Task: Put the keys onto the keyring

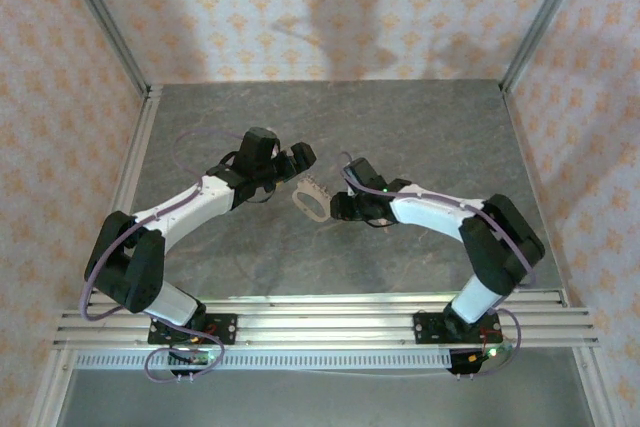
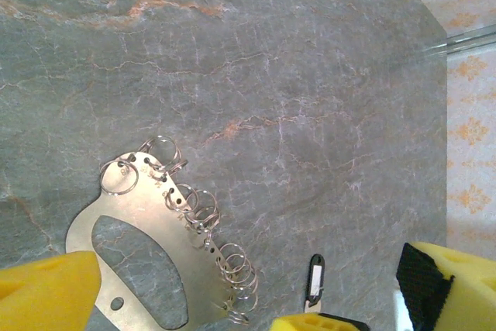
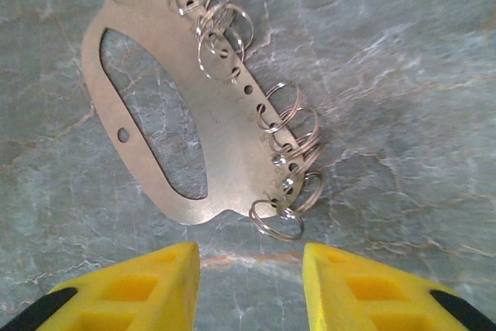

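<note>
Yellow pads (image 3: 155,288) of right pincer (image 3: 249,257) and left pincer (image 2: 252,273) gape, empty.
Key (image 2: 314,278) lies on the table near the right pincer, just beside the keyring's (image 2: 147,207) ringed edge.

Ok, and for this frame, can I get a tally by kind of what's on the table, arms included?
Flat silvery metal keyring plate with an oval cutout: 1
Small key with a black head: 1
Robot arms with yellow fingers: 2 (left gripper, right gripper)
Total: 4
The small wire rings along the plate's edge overlap too much to count.
</note>
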`<action>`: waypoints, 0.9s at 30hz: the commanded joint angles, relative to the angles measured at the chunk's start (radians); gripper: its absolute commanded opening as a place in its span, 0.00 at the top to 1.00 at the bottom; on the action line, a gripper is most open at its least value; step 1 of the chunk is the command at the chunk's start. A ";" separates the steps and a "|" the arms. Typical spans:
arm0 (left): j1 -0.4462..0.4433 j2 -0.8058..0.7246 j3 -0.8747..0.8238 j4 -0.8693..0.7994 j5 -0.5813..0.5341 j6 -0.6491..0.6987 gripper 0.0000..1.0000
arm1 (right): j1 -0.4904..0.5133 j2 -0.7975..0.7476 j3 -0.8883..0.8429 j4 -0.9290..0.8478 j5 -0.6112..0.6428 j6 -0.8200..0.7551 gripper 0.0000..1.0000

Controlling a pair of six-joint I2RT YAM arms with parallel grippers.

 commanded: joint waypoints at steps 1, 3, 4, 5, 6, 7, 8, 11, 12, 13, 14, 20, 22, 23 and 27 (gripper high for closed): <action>0.002 -0.041 0.003 -0.035 -0.001 0.019 0.00 | 0.004 -0.045 -0.011 -0.060 0.072 -0.016 0.61; 0.001 -0.049 0.008 -0.049 -0.007 0.030 0.00 | 0.004 -0.041 -0.012 -0.064 0.065 -0.027 0.62; 0.001 -0.053 0.008 -0.056 -0.010 0.034 0.00 | 0.004 -0.037 -0.014 -0.065 0.071 -0.035 0.63; 0.001 -0.057 0.008 -0.061 -0.011 0.039 0.00 | 0.003 -0.032 -0.016 -0.064 0.070 -0.044 0.65; 0.001 -0.061 0.008 -0.067 -0.013 0.042 0.00 | 0.004 -0.026 -0.016 -0.061 0.068 -0.057 0.68; 0.001 -0.064 0.006 -0.074 -0.015 0.044 0.00 | 0.004 -0.018 -0.016 -0.058 0.068 -0.069 0.69; 0.001 -0.067 0.007 -0.075 -0.015 0.045 0.00 | 0.004 -0.009 -0.015 -0.056 0.066 -0.080 0.69; 0.003 -0.075 0.000 -0.077 -0.015 0.045 0.00 | 0.004 0.022 -0.013 -0.045 0.058 -0.110 0.73; 0.002 -0.076 -0.001 -0.078 -0.014 0.048 0.00 | 0.004 0.033 -0.011 -0.039 0.052 -0.115 0.73; 0.002 -0.077 -0.001 -0.077 -0.015 0.047 0.00 | 0.004 0.044 -0.010 -0.035 0.045 -0.119 0.73; 0.003 -0.077 -0.003 -0.078 -0.015 0.047 0.00 | 0.004 0.055 -0.008 -0.028 0.035 -0.123 0.73; 0.004 -0.074 -0.008 -0.074 -0.011 0.049 0.00 | 0.003 0.096 0.001 0.002 0.022 -0.118 0.72; 0.004 -0.069 -0.009 -0.068 -0.012 0.047 0.00 | 0.004 0.111 0.009 0.010 0.017 -0.117 0.72; 0.004 -0.068 -0.011 -0.064 -0.010 0.046 0.00 | 0.004 0.118 0.013 0.011 0.013 -0.115 0.72; 0.004 -0.060 -0.013 -0.057 -0.007 0.044 0.00 | 0.004 0.136 0.030 0.020 0.008 -0.113 0.72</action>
